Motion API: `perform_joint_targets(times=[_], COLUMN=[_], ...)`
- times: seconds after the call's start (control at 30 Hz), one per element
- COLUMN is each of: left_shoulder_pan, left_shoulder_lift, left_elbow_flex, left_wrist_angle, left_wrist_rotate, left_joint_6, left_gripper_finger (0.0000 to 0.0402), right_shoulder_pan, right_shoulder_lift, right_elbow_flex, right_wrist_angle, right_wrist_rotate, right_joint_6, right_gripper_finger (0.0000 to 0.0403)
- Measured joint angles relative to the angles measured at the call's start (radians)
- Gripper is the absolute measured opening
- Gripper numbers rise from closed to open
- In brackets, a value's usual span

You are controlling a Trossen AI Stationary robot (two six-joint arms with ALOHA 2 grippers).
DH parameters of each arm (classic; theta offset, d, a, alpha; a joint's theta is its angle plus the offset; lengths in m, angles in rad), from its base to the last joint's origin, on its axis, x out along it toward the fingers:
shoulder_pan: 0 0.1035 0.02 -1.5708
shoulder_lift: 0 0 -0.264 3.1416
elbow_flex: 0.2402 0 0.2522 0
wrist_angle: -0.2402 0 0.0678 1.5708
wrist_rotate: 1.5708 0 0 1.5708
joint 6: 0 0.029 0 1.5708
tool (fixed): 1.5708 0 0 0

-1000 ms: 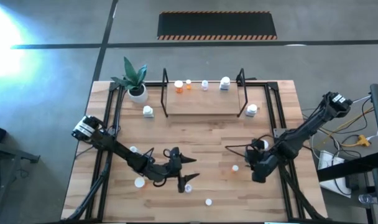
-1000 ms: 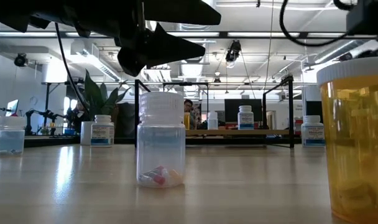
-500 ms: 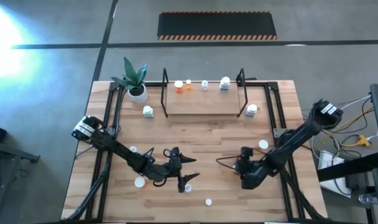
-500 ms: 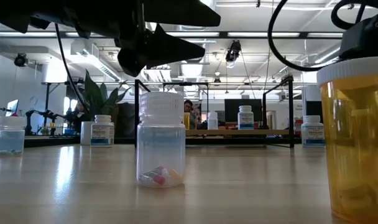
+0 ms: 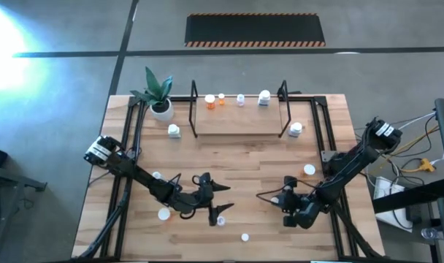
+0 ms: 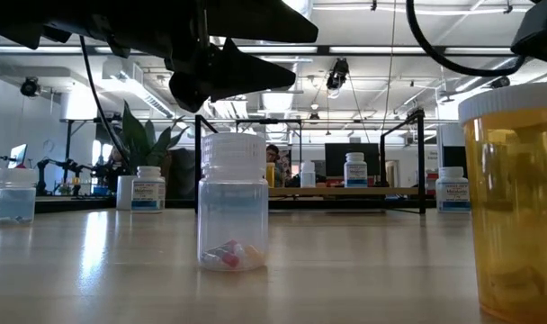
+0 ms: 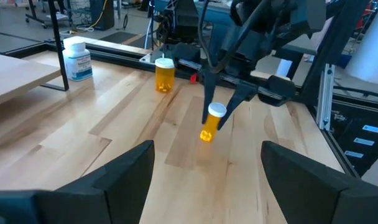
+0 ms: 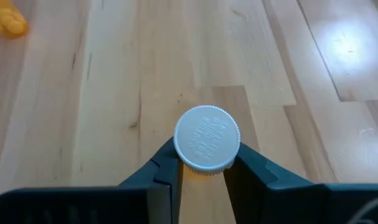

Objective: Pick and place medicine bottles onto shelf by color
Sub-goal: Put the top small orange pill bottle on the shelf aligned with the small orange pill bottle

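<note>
My right gripper (image 5: 279, 199) is low over the table's near right part, shut on a small orange medicine bottle (image 7: 209, 124) with a white cap. My left gripper (image 5: 218, 201) hangs open near the table's middle front, above a clear bottle (image 5: 220, 219) holding a few pills (image 6: 230, 256); it touches nothing. The shelf (image 5: 240, 120) stands at the far edge with two orange bottles (image 5: 209, 100), a clear one (image 5: 240, 99) and a white one (image 5: 263, 97) on it. My right gripper pinches the small orange bottle's white cap (image 8: 207, 138) between its two fingers, one on each side of the cap's rim. The fingers slant down from the table's right. The bottle hangs tilted below them (image 7: 206, 134); whether its bottom touches the table I cannot tell.
A white plant pot (image 5: 161, 109) stands at the far left. White bottles stand beside the shelf's legs (image 5: 174, 131) (image 5: 295, 129). More bottles stand loose on the table (image 5: 157, 175) (image 5: 163, 214) (image 5: 245, 237) (image 5: 309, 169). A large orange bottle (image 6: 516, 207) is close to the low camera.
My right gripper has gone down and toward the table's left and near edges, tipping further downward, to the small orange bottle. That bottle stood free on the table a second ago and now sits tilted between the fingers.
</note>
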Motion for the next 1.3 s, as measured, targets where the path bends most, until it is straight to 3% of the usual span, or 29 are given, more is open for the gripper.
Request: perform_joint_targets(times=[0.17, 0.27, 0.37, 0.47, 0.6, 0.7, 0.83, 1.07, 1.3], left_shoulder_pan=[0.0, -0.001, -0.001, 0.005, 0.015, 0.02, 0.022, 0.047, 0.093], left_shoulder_lift=[-0.003, -0.028, -0.062, -0.102, -0.173, -0.225, -0.283, -0.354, -0.387], left_elbow_flex=[0.0, -0.001, -0.001, -0.002, -0.014, -0.053, -0.101, -0.155, -0.205], left_wrist_angle=[-0.041, -0.126, -0.264, -0.47, -0.723, -0.784, -0.782, -0.782, -0.783], left_wrist_rotate=[-0.002, -0.035, -0.135, -0.231, -0.301, -0.331, -0.398, -0.491, -0.503], left_joint_6=[-0.004, -0.008, -0.052, -0.161, -0.359, -0.421, -0.424, -0.417, -0.418], left_gripper_finger=[0.0278, 0.0278, 0.0278, 0.0278, 0.0278, 0.0278, 0.0278, 0.0278, 0.0278], right_shoulder_pan=[-0.008, -0.049, -0.152, -0.308, -0.574, -0.774, -0.971, -1.186, -1.281], right_shoulder_lift=[0.003, 0.001, 0.0, 0.0, 0.0, 0.012, 0.078, 0.286, 0.49], right_elbow_flex=[-0.001, -0.001, -0.001, -0.001, 0.002, 0.039, 0.139, 0.438, 0.683], right_wrist_angle=[0.064, 0.18, 0.335, 0.495, 0.649, 0.658, 0.646, 0.43, 0.251], right_wrist_rotate=[0.06, 0.163, 0.166, 0.072, -0.2, -0.379, -0.542, -0.588, -0.65], right_joint_6=[-0.052, -0.205, -0.429, -0.621, -0.74, -0.746, -0.747, -0.823, -0.854], right_gripper_finger=[0.0086, 0.0089, 0.0085, 0.008, 0.0083, 0.0086, 0.0085, 0.009, 0.0091])
